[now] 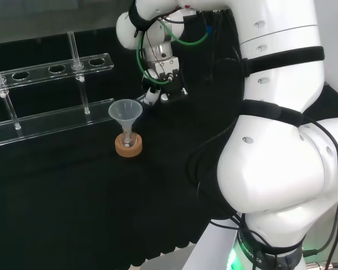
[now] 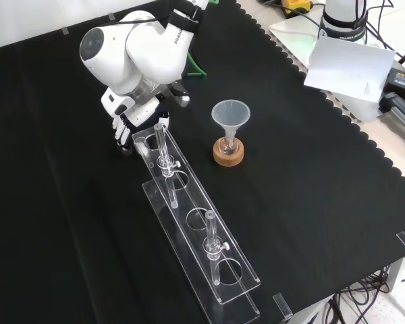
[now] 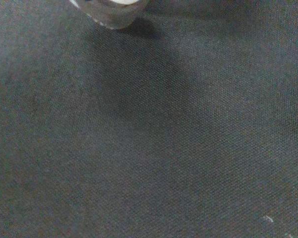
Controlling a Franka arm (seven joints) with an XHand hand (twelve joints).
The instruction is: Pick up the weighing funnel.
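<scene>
My hand [image 2: 131,116] is low over the black cloth, right at the far end of the clear rack [image 2: 196,229] in the front view. In the head view the hand [image 1: 159,84] hangs under the wrist, just behind and to the right of the funnel [image 1: 125,111]. That big funnel [image 2: 230,115] stands mouth up with its stem in a small flask on a cork ring [image 2: 228,156], apart from the hand. The wrist view looks close onto bare cloth, with a blurred pale part of the hand [image 3: 114,10] touching or nearly touching it.
The long clear rack [image 1: 50,70] with round holes and upright posts runs along the left of the head view. Off the cloth's far right edge in the front view lie a white sheet [image 2: 351,64] and cables. The arm's white links [image 1: 276,157] take up the right of the head view.
</scene>
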